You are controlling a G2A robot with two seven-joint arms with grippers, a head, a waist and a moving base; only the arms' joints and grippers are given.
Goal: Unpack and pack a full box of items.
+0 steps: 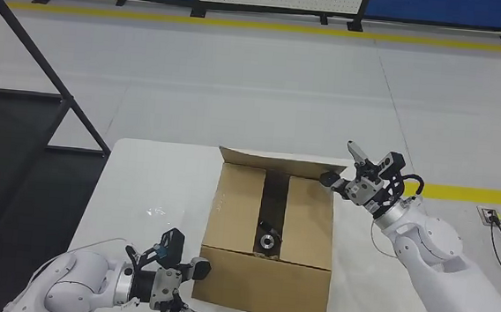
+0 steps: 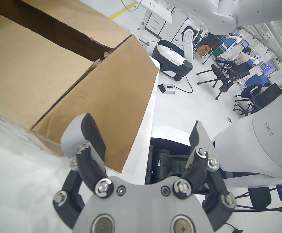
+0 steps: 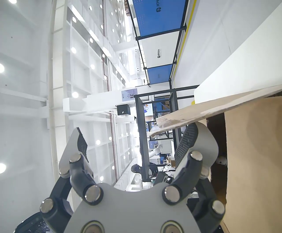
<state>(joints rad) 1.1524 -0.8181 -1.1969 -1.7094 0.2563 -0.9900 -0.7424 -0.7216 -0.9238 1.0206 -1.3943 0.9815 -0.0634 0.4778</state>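
Cardboard is worrying me most: the back flap (image 3: 198,112) is lying against one pad (image 3: 187,141) of my right jaws, which are standing open and empty at the far right corner of the box (image 1: 262,285). If I am pushing carelessly, I judge the flap could tear, or the box could slide on the counter (image 1: 142,183). My left jaws are also standing open, holding nothing, just beside the near left corner. One dark thing (image 1: 267,239) with a round metal part is lying inside, between the top flaps.
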